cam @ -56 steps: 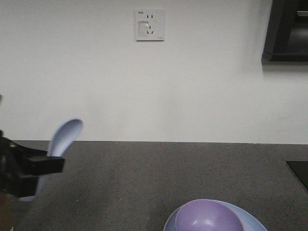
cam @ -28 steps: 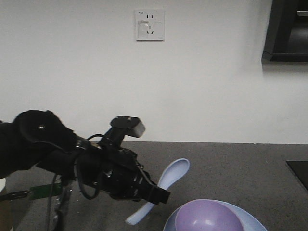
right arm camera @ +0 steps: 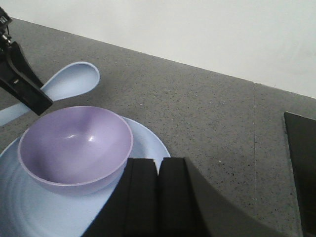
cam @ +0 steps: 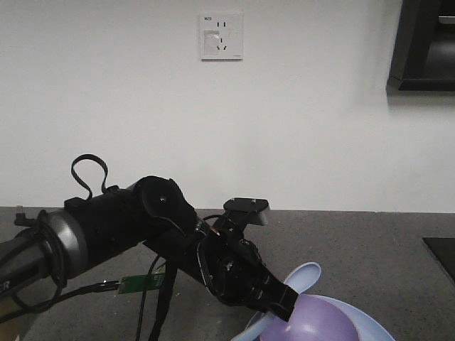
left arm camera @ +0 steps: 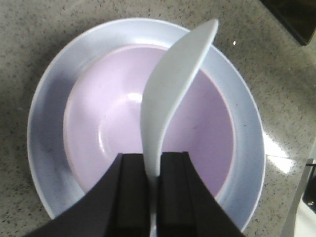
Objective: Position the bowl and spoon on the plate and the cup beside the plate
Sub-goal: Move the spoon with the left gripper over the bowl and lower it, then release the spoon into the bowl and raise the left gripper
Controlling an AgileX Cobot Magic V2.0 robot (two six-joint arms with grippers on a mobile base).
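The lavender bowl (left arm camera: 113, 118) sits inside the pale blue plate (left arm camera: 49, 98) on the grey counter. My left gripper (left arm camera: 154, 168) is shut on the handle of the pale blue spoon (left arm camera: 173, 89). The spoon hangs above the bowl with its scoop past the far rim. The front view has the left gripper (cam: 281, 305) at the bowl (cam: 323, 323) and the spoon's scoop (cam: 302, 275) above the plate (cam: 377, 328). My right gripper (right arm camera: 158, 170) is shut and empty, over the plate's (right arm camera: 148, 143) near right edge beside the bowl (right arm camera: 74, 143). The cup is hidden.
A black flat object (right arm camera: 301, 163) lies on the counter at the right edge, also in the front view (cam: 441, 256). A white wall with a socket (cam: 221, 36) stands behind the counter. A dark cabinet (cam: 423, 42) hangs at the upper right.
My left arm has swung from the far left to the middle with the spoon, which went from beside the plate to above the bowl. Bowl and plate have not moved.
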